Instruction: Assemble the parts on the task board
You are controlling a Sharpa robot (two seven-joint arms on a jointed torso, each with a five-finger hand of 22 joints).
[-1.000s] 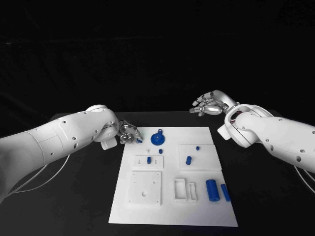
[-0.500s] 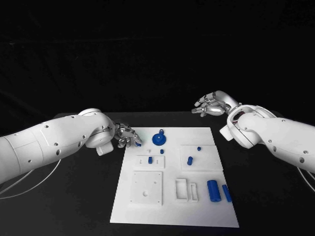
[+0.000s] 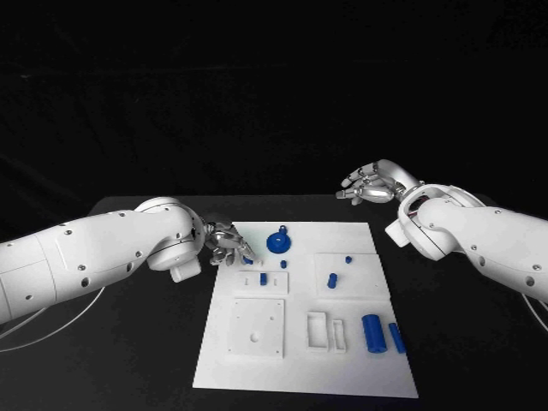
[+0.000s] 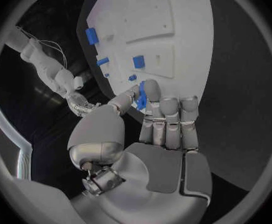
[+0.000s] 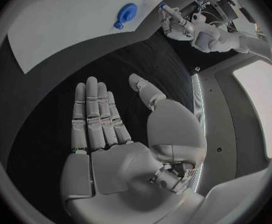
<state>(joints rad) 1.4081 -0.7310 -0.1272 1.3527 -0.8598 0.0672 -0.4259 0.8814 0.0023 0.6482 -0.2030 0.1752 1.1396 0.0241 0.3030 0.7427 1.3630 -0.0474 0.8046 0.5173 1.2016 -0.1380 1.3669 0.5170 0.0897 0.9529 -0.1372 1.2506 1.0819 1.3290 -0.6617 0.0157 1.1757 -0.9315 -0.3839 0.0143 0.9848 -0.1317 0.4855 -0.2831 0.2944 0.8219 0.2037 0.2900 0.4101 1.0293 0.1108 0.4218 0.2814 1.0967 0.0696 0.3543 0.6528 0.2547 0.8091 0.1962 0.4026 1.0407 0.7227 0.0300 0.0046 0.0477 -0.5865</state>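
Left hand (image 3: 226, 242) has carried its pinched small blue part (image 4: 140, 100) onto the task board (image 3: 305, 377) toward 5 o'clock for insertion; right hand (image 3: 371, 183) idles, fingers spread, empty.

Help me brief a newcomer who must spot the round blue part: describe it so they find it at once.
Start at the white task board in the middle of the black table and go to its far edge. There, just beside the left hand, lies the round blue part: a flat disc with a small stem, much wider than the slim blue pegs nearby.
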